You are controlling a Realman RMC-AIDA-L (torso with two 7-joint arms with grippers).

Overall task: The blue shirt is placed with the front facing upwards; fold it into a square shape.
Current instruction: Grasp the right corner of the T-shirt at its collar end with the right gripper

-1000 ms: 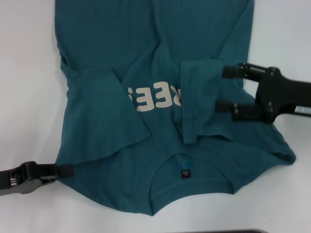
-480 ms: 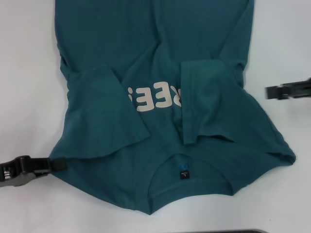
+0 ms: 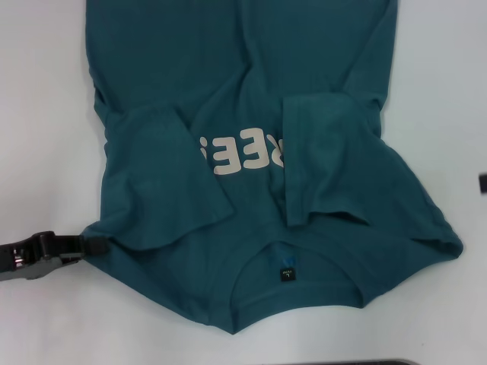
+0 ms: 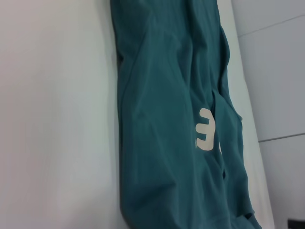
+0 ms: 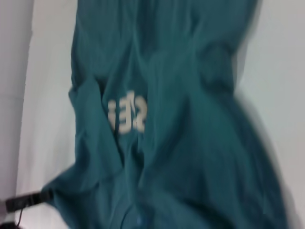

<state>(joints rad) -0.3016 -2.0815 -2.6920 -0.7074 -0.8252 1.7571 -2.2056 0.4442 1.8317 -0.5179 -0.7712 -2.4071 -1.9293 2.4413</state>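
Currently logging, near to far from the left gripper.
Left gripper (image 3: 90,247): lying low at the shirt's left shoulder edge, tips touching the fabric; the fingers are closed on cloth.
Blue shirt (image 3: 251,91): lying front-up on the white table (image 3: 46,114), directly ahead of the left gripper; both sleeves folded in over the chest, partly covering the lettering (image 3: 243,158).
Orientation: collar and neck tag (image 3: 288,271) pointing toward the robot, hem running away; long axis lying near-to-far.
Right gripper: not showing clearly, only a dark sliver at the far right edge; state unknown.
Risk: left sleeve fold possibly getting dragged open if the tips pull the shoulder edge; one-sided pulling could be skewing the axis.
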